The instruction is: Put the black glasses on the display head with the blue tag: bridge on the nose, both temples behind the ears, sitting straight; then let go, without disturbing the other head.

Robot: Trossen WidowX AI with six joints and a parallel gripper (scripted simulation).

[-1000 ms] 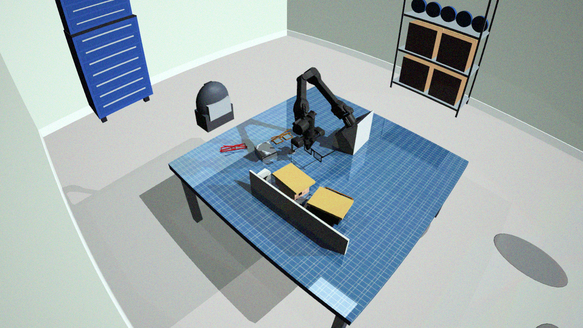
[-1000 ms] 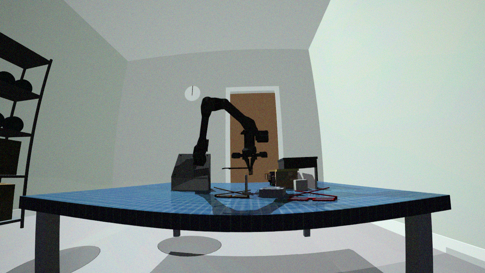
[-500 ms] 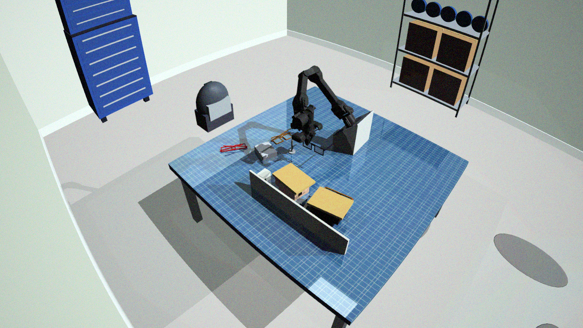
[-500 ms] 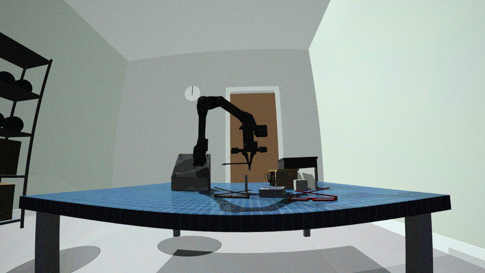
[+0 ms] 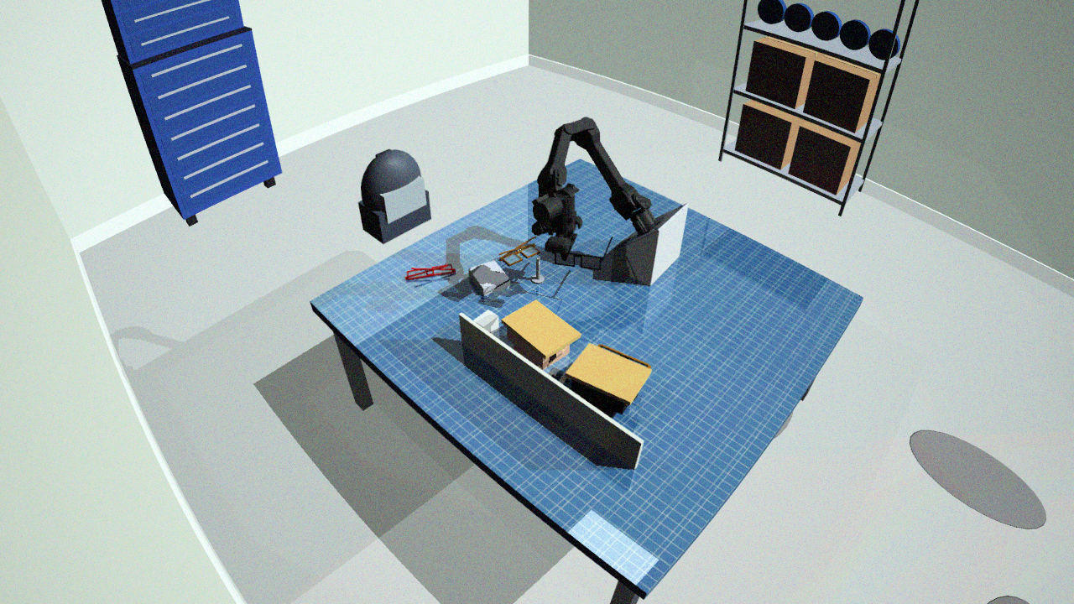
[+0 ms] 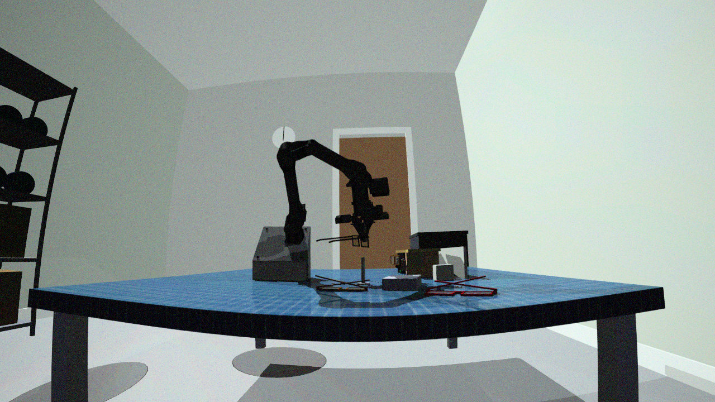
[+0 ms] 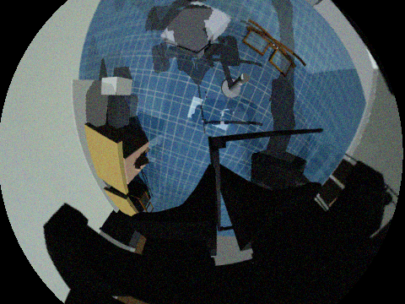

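Note:
My gripper (image 5: 560, 253) (image 6: 363, 234) (image 7: 214, 167) is shut on the black glasses (image 5: 581, 260) (image 6: 356, 242) (image 7: 216, 171) and holds them well above the blue table (image 5: 713, 315) (image 6: 200, 292). Their temples stick out level toward the arm's base. Two display heads with tan tops (image 5: 540, 324) (image 5: 608, 372) stand side by side in front of a long grey panel (image 5: 548, 402). One head also shows in the wrist view (image 7: 113, 158), low on the left. I cannot make out the tags.
Brown glasses (image 5: 519, 252) (image 6: 341, 287) (image 7: 270, 47), red glasses (image 5: 430, 273) (image 6: 460, 290) and a grey block (image 5: 487, 278) (image 6: 401, 282) (image 7: 194, 29) lie on the table. A short upright post (image 5: 538, 268) (image 6: 362, 268) stands under the gripper. The arm's base box (image 5: 645, 252) (image 6: 280, 259) stands behind.

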